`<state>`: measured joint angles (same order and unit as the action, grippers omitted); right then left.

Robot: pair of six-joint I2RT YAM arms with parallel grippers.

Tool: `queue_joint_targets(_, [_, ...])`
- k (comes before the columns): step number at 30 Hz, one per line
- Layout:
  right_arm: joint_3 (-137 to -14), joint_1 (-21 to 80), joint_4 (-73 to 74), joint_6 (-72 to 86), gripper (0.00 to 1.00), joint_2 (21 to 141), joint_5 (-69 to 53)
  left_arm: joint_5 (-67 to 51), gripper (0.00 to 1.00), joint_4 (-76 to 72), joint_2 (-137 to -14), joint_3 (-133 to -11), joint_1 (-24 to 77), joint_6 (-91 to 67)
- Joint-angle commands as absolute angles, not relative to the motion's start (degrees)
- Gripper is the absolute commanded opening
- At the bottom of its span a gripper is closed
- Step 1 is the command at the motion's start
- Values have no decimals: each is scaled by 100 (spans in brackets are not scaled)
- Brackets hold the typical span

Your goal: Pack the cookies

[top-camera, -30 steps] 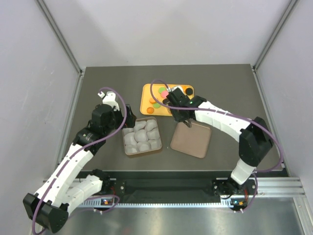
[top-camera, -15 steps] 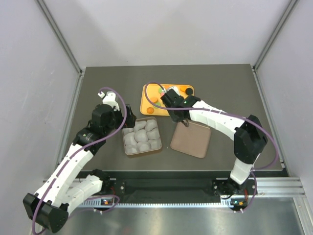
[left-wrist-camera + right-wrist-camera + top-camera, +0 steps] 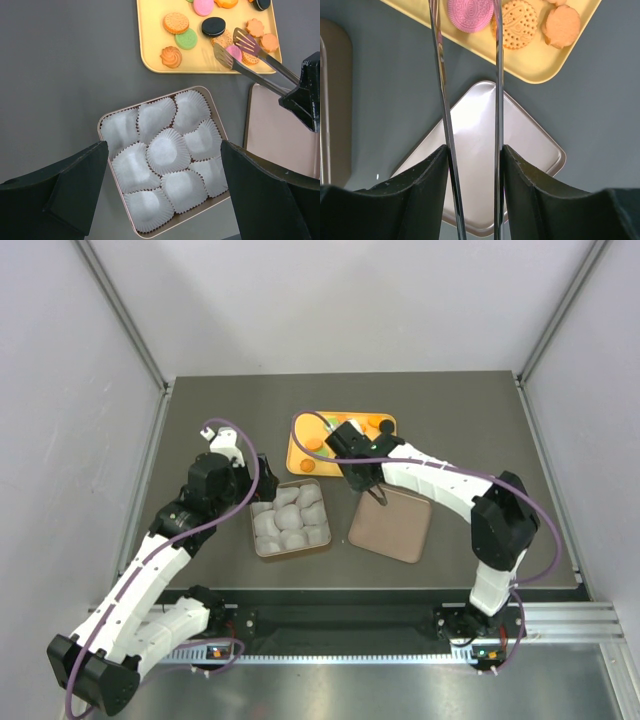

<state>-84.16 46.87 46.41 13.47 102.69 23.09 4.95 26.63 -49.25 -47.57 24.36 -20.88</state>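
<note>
Over the tray (image 3: 150, 50), right jaws gripping tongs (image 3: 498, 100) should squeeze evenly around the pink cookie (image 3: 470, 12); left jaws gape wide.

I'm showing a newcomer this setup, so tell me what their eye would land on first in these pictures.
The yellow tray of colourful cookies at the far middle of the table stands out first. Next come the metal tongs gripped by the right gripper, their tips either side of a pink cookie on the tray. Just nearer sits a tin packed with empty white paper cups.
</note>
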Motion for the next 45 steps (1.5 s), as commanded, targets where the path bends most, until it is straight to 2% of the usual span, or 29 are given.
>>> queue_joint_targets(1, [-8693,4685,4649,1274,45,10222,2206,483,99,2584,-4878,-4843,2426,-2101])
queue_joint_targets(23, [-8253,4263,4474,1266,45,9677,1706,501,99,2584,-4887,-4852,2426,-2101])
queue_joint_targets(45, [-8508,3982,4368,1257,36,9510,1459,536,99,2593,-4887,-4843,2426,-2101])
